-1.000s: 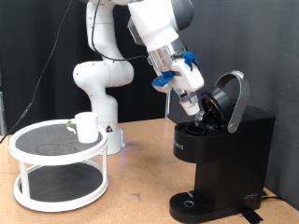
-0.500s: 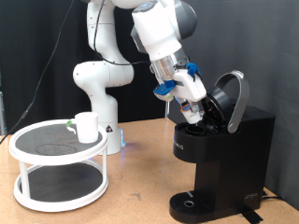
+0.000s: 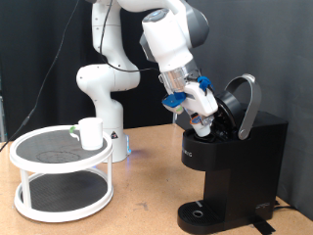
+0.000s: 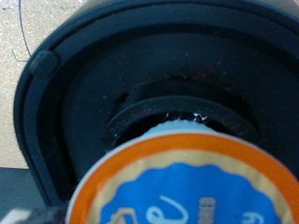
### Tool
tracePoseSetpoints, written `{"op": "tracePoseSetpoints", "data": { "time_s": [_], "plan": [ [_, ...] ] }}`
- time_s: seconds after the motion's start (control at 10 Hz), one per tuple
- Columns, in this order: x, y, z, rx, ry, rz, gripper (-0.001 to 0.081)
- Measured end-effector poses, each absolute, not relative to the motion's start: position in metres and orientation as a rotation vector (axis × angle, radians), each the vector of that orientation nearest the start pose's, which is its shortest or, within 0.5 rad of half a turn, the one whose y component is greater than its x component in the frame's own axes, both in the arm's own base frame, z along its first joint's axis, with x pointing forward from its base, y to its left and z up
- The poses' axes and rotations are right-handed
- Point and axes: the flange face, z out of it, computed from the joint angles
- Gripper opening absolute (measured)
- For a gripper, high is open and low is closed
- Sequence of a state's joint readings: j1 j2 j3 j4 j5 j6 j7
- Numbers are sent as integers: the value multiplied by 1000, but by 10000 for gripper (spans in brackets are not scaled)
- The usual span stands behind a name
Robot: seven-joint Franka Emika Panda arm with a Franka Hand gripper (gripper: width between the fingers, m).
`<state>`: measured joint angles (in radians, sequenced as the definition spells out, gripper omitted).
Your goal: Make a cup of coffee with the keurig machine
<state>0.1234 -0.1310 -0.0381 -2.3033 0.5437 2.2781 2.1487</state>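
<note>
Gripper: the gripper (image 3: 207,121) hangs at the open mouth of the keurig machine (image 3: 230,162), fingers clamped on a pod (image 4: 192,184).
Pod: orange-rimmed blue foil lid, just above the dark round brew chamber (image 4: 149,103).
Lid: the machine's lid (image 3: 241,102) is tipped up, just beyond the gripper.
Cup: the cup (image 3: 91,132) stands well apart from the gripper, on the top tier of a white round stand (image 3: 59,171) at the exterior view's left.

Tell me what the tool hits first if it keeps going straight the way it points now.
Most likely the open pod chamber of the keurig machine: the tool points down into it, carrying a pod. Exact depth is unclear.
</note>
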Motion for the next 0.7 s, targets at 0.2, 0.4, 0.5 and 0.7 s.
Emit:
{"op": "tracePoseSetpoints", "data": {
  "time_s": [0.2,0.4,0.5,0.7],
  "plan": [
    [502,56,410,-1026,2631,498,386],
    [502,56,407,-1029,2633,499,387],
    [503,56,406,-1028,2634,498,387],
    [504,56,402,-1024,2639,494,596]
  ]
}}
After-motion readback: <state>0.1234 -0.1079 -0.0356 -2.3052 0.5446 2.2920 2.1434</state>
